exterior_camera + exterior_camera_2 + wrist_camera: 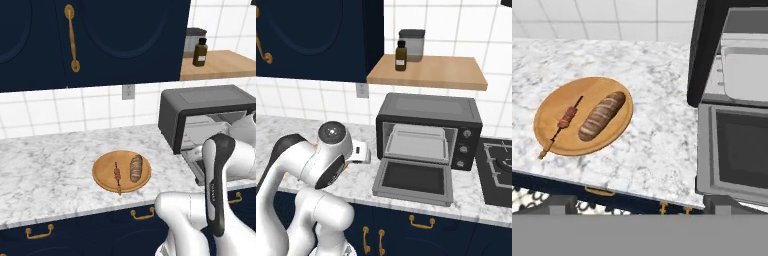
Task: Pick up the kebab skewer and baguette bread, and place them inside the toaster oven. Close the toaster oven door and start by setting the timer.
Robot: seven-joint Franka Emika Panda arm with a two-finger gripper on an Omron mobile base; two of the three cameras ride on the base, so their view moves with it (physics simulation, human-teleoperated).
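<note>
Round wooden plate [549, 100] w/ oblong crusty baguette bread [602, 116], thin kebab skewer [562, 125]

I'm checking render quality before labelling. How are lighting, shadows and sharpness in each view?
Left base view: even, flat light; the plate casts a faint shadow on the counter. Right base view: sharp, no glare on the oven door. Hand view: the skewer and bread are crisp, softly shaded, with no blur.

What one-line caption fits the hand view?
Skewer and baguette lie side by side on a round wooden plate, left of the toaster oven with its door open.
</note>
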